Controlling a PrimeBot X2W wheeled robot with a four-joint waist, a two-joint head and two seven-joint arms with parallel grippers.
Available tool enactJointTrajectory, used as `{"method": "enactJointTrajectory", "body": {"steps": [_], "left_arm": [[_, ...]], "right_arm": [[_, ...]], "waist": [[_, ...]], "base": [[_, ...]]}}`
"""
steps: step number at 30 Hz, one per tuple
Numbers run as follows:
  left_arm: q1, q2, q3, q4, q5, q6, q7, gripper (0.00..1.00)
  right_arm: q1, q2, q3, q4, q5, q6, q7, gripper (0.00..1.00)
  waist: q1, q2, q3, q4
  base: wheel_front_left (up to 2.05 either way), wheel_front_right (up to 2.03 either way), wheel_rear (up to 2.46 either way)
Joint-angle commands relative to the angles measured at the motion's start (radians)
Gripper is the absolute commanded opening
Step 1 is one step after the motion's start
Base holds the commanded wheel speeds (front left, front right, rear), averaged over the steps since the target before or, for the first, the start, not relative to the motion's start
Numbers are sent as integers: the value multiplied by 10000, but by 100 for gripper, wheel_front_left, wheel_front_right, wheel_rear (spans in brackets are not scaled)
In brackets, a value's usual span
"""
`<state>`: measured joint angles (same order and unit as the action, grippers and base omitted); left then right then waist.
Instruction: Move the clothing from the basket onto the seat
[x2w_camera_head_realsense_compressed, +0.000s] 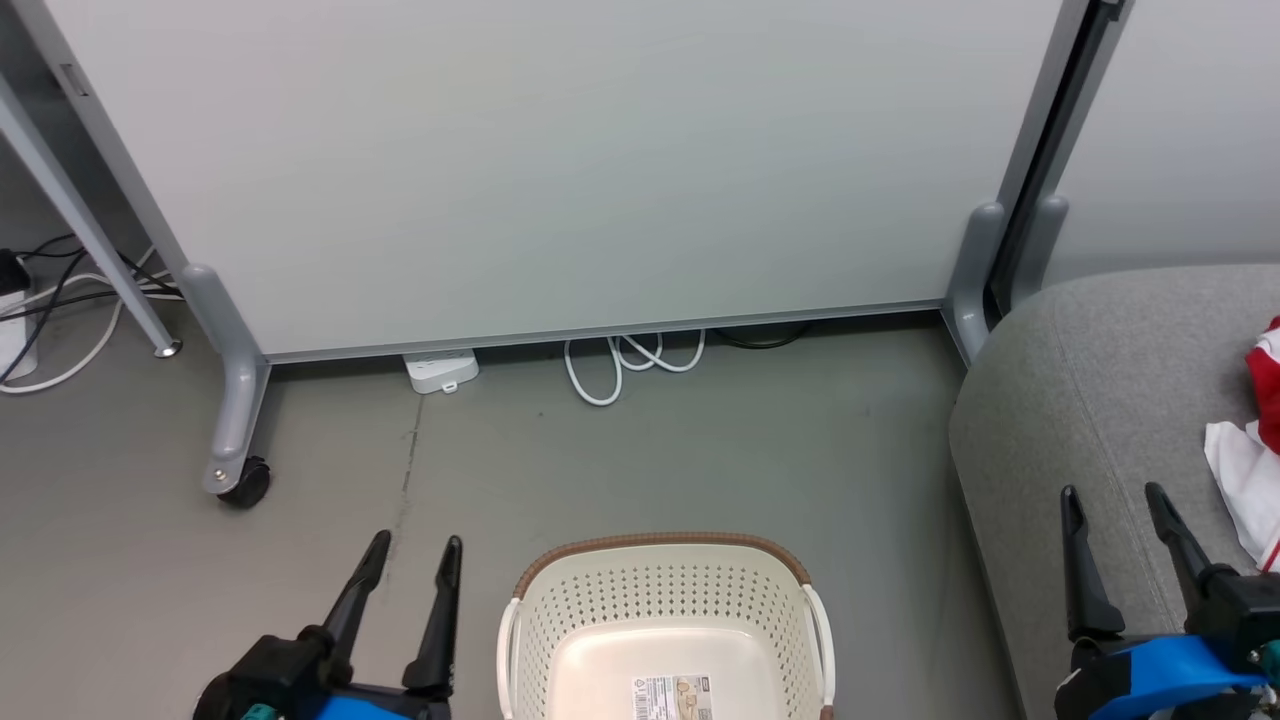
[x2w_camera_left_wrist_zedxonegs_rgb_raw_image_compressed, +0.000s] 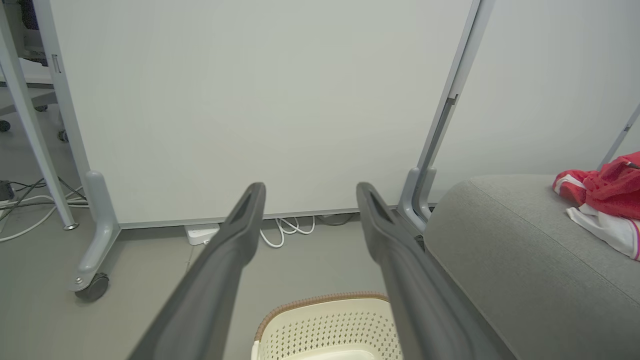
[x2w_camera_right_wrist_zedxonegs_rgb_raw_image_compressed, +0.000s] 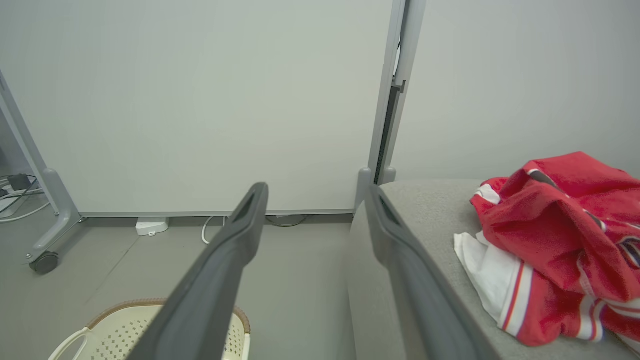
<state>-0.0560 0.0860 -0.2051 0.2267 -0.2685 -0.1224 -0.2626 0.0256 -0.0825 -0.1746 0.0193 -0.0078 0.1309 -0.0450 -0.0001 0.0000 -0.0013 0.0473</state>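
The cream basket (x2w_camera_head_realsense_compressed: 665, 610) with its brown rim stands on the floor at the bottom centre, its inside bare apart from a label; it also shows in the wrist views as basket (x2w_camera_left_wrist_zedxonegs_rgb_raw_image_compressed: 325, 325) and basket (x2w_camera_right_wrist_zedxonegs_rgb_raw_image_compressed: 115, 330). Red and white clothing (x2w_camera_right_wrist_zedxonegs_rgb_raw_image_compressed: 555, 250) lies heaped on the grey seat (x2w_camera_head_realsense_compressed: 1090, 400), seen too as clothing (x2w_camera_head_realsense_compressed: 1255, 450) and clothing (x2w_camera_left_wrist_zedxonegs_rgb_raw_image_compressed: 605, 200) on the seat (x2w_camera_left_wrist_zedxonegs_rgb_raw_image_compressed: 500, 260). My left gripper (x2w_camera_head_realsense_compressed: 415, 555) hangs open left of the basket. Over the seat's front edge my right gripper (x2w_camera_head_realsense_compressed: 1115, 502) is open and empty, left of the clothing.
A white partition panel (x2w_camera_head_realsense_compressed: 560, 170) on grey wheeled legs (x2w_camera_head_realsense_compressed: 235, 420) closes off the back. A white power strip (x2w_camera_head_realsense_compressed: 441, 371) and coiled cable (x2w_camera_head_realsense_compressed: 625, 362) lie under it. More cables (x2w_camera_head_realsense_compressed: 60, 300) trail at the far left.
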Motion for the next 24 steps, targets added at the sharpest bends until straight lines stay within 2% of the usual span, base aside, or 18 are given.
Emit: {"method": "enactJointTrajectory", "body": {"steps": [1,12,24], "left_arm": [[198,34,249,62,59,-4,-32,100],[468,-27,1299,435,170,-34,-32,100],[494,-179,1527,592,355,-82,-33,100]], "right_arm": [[270,123,100,-152,-46,-5,-154,100],[588,323,594,227,238,-5,-345,100],[538,329,667,343,307,-5,-379,100]], "waist": [[1,0,-106,126],[1,0,-209,258],[1,0,-181,184]], "base": [[0,0,0],[0,0,0],[0,0,0]]}}
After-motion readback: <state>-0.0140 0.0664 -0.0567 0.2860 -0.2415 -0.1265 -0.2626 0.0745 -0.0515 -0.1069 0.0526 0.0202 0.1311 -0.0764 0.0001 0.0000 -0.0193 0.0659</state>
